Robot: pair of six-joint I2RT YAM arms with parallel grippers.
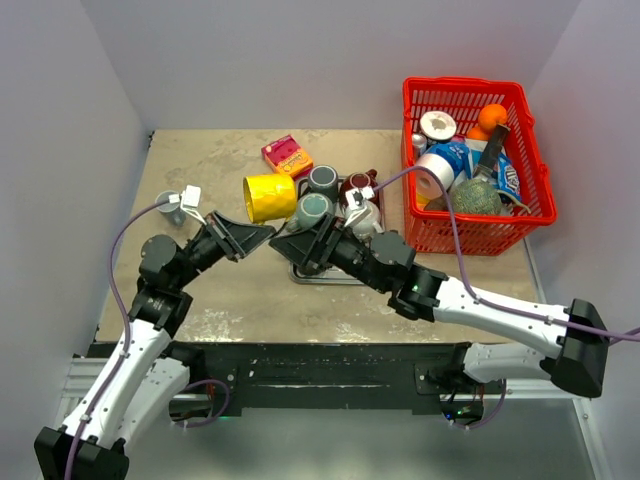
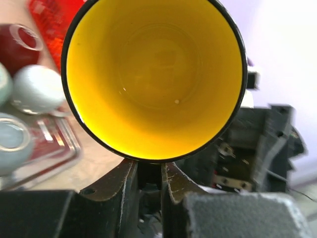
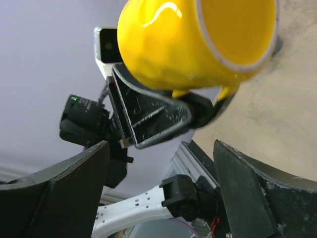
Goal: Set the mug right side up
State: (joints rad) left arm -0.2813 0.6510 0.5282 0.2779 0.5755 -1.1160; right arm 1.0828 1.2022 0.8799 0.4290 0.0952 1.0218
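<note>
The yellow mug (image 1: 271, 197) hangs on its side above the table, its mouth turned left toward the left wrist camera, which looks straight into it (image 2: 153, 74). My left gripper (image 1: 256, 228) is shut on the mug's handle under the rim (image 2: 148, 171). The right wrist view shows the mug (image 3: 168, 44) from outside, with the left fingers (image 3: 148, 119) clamped on the handle. My right gripper (image 1: 292, 244) is open and empty (image 3: 161, 145), just right of and below the mug, not touching it.
A metal tray (image 1: 325, 275) behind the right gripper holds two grey mugs (image 1: 323, 180) (image 1: 312, 209) and a dark red mug (image 1: 358, 185). A pink and orange box (image 1: 287, 155) lies behind. A red basket (image 1: 420, 235) of groceries stands at the right.
</note>
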